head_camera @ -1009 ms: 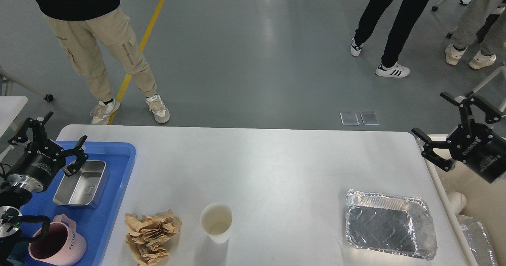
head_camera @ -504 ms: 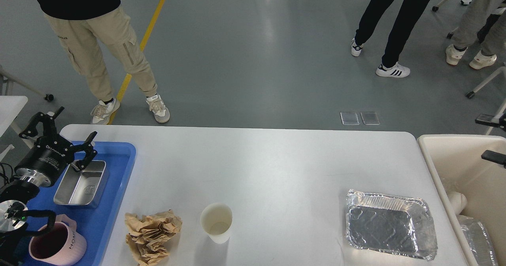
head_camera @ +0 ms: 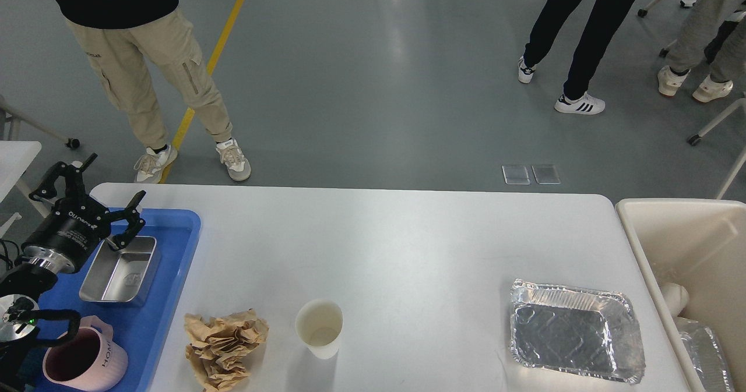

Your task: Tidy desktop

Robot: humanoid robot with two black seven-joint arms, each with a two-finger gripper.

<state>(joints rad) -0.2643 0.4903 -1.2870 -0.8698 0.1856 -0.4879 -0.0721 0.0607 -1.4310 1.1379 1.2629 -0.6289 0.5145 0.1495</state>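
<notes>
The desktop (head_camera: 408, 246), a large white top with rounded corners and a smooth, slightly glossy surface, fills the near part of the view, and its wide middle and far band lie bare between the items. At its left edge a blue plastic tray (head_camera: 175, 264) holds a shiny rectangular steel dish (head_camera: 122, 272) and, nearer, a pink mug (head_camera: 84, 360). Along the near edge stand a crumpled brown paper (head_camera: 224, 345), just right of the tray, then a white paper cup (head_camera: 318, 328), upright, and well apart to the right a wrinkled foil pan (head_camera: 577, 331). Past the right edge a beige bin (head_camera: 676, 229) sits against the table. The left gripper (head_camera: 93, 205) hovers over the far left corner of the tray, its jaws spread wide and grasping nothing. Compared with one second ago, the right gripper has left the view, so its jaws are not seen, and the left gripper has shifted a little farther and to the right.
</notes>
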